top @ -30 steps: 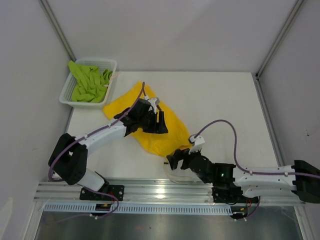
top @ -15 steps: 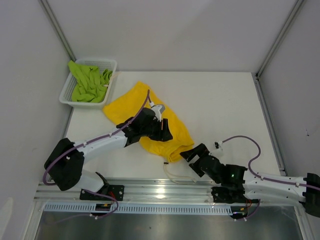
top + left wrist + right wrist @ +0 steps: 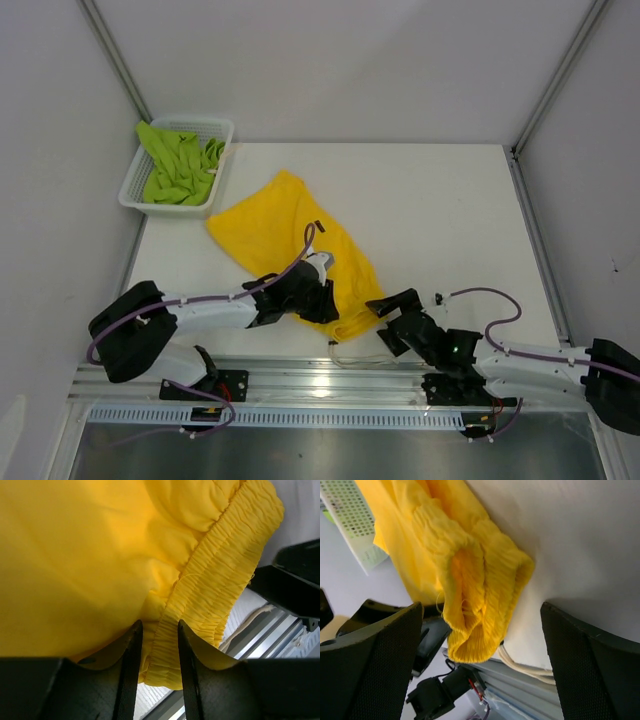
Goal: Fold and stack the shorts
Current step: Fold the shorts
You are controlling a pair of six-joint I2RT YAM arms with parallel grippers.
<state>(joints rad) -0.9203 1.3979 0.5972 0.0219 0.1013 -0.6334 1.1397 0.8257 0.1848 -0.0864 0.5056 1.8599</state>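
Shorts of bright yellow soft fabric point(image 3: 290, 225) lie spread slantwise on the white table point(image 3: 440, 210), with the gathered elastic waistband point(image 3: 220, 575) at the near edge, within reach of both arms. We note the left gripper point(image 3: 158, 627) closing over a ridge of that waistband, fabric filling the narrow gap; likely a hold for folding. Beside the waistband corner the right gripper point(image 3: 385, 322) stands spread wide, grasping nothing. Far left, the lime green fabric shorts point(image 3: 178, 165) wait crumpled in the white plastic mesh basket point(image 3: 222, 128).

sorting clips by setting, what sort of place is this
Probably a robot lab test cell, not a home: a white table boxed in by plain grey panels, and two robot arms bolted to an aluminium rail.
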